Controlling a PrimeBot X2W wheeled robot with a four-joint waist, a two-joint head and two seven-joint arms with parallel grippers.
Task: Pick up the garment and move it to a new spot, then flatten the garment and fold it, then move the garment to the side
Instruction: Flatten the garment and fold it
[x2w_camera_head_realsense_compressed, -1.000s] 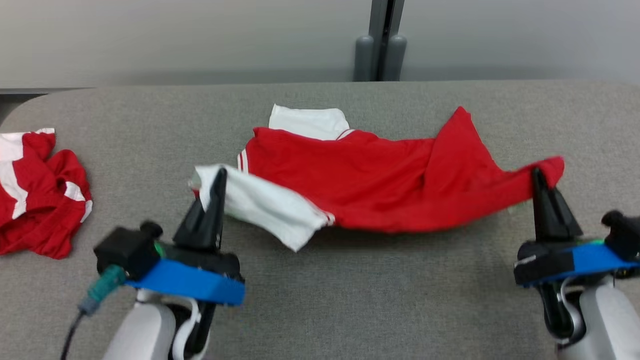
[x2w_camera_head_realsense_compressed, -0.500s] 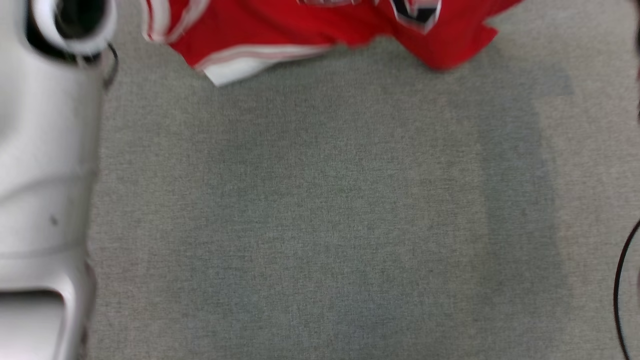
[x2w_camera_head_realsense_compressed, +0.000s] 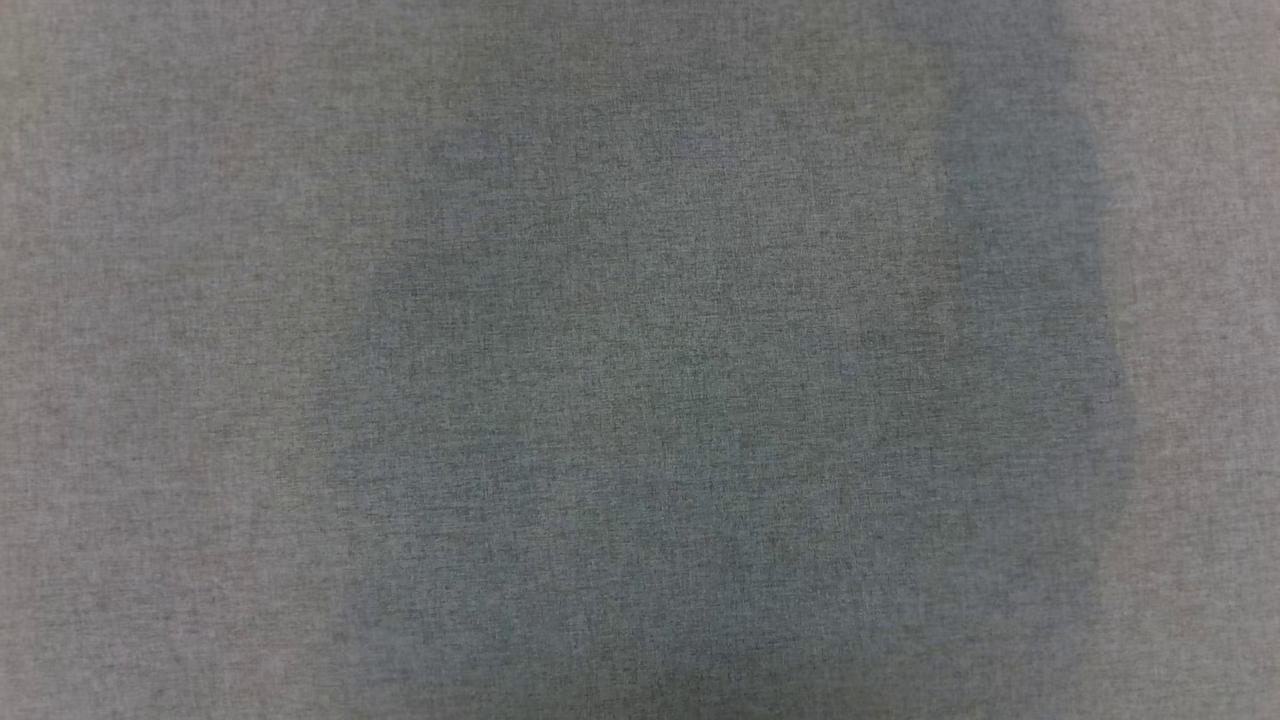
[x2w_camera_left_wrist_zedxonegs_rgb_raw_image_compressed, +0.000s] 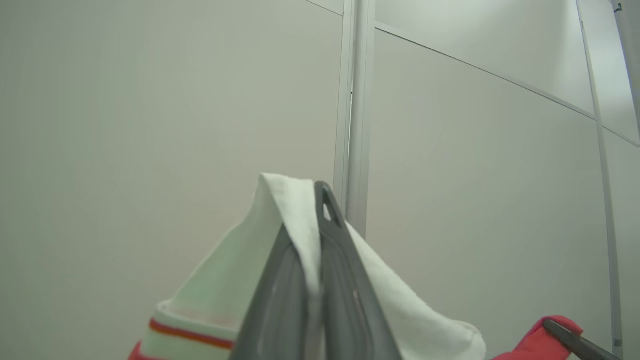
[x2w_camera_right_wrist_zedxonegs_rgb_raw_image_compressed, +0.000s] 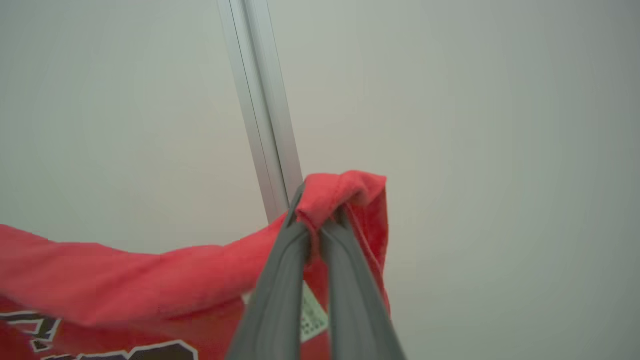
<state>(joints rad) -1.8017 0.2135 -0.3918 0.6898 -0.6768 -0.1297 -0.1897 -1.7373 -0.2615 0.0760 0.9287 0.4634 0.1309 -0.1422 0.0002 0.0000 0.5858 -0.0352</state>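
Note:
In the left wrist view my left gripper (x2w_camera_left_wrist_zedxonegs_rgb_raw_image_compressed: 307, 215) is shut on the white sleeve of the red and white garment (x2w_camera_left_wrist_zedxonegs_rgb_raw_image_compressed: 225, 280), with a fold of cloth pinched between the two fingers. A red stripe runs along the sleeve's seam with the red body. My right gripper (x2w_camera_right_wrist_zedxonegs_rgb_raw_image_compressed: 317, 220) is shut on a bunched red edge of the same garment (x2w_camera_right_wrist_zedxonegs_rgb_raw_image_compressed: 125, 275), which sags away to the left and shows black and white lettering. Both grippers point up toward a pale wall. The right gripper's finger (x2w_camera_left_wrist_zedxonegs_rgb_raw_image_compressed: 575, 340), wrapped in red cloth, appears at the left wrist view's lower right.
The head view looks straight down on the grey cloth-covered table (x2w_camera_head_realsense_compressed: 640, 360), crossed by soft shadows. A pale wall with a vertical metal post (x2w_camera_left_wrist_zedxonegs_rgb_raw_image_compressed: 355, 125) stands behind the grippers, and the same post (x2w_camera_right_wrist_zedxonegs_rgb_raw_image_compressed: 260, 100) runs through the right wrist view.
The head camera has tipped down onto bare table. The garment, stretched low between both grippers a second ago, rose to the picture's top edge and then left it.

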